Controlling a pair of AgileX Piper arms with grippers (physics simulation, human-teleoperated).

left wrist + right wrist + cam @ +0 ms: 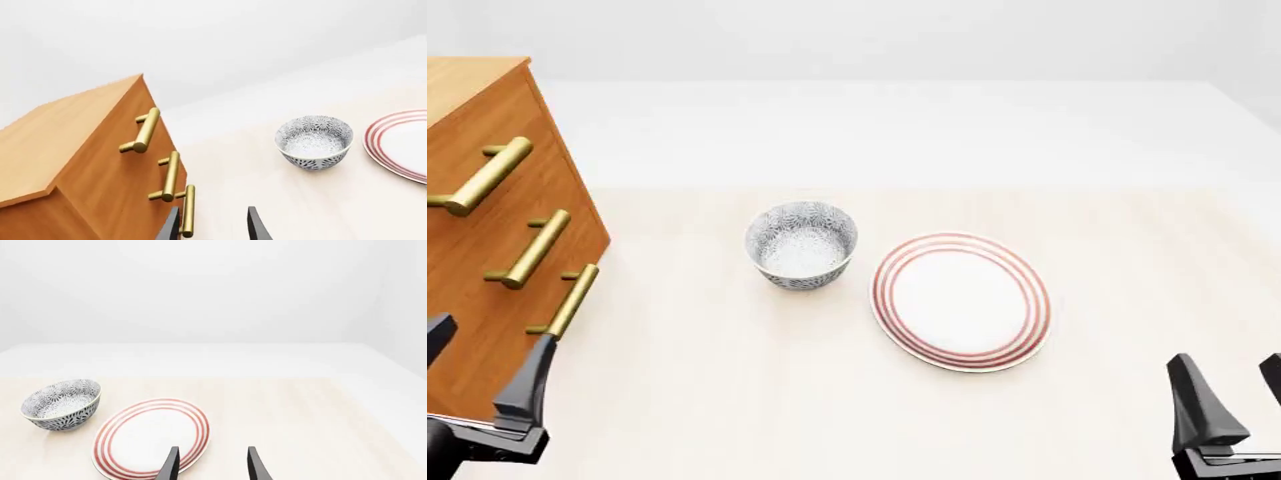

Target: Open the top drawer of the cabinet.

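At far left I see cabinet [481, 215], top drawer [474, 165] flush | left end effector [481, 375] fingers apart, near its base | right end effector [211, 465] apart, near right of plate [961, 300] | bowl [802, 244] mid-surface

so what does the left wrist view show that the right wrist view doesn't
Only the left wrist view shows the cabinet with its three brass handles, the top drawer shut flush, and the left gripper open near the lowest handle.

Only the right wrist view shows the right gripper open above the table, plus the whole plate rather than just its edge.

Both show the patterned bowl standing beside the red-ringed plate on the pale table.
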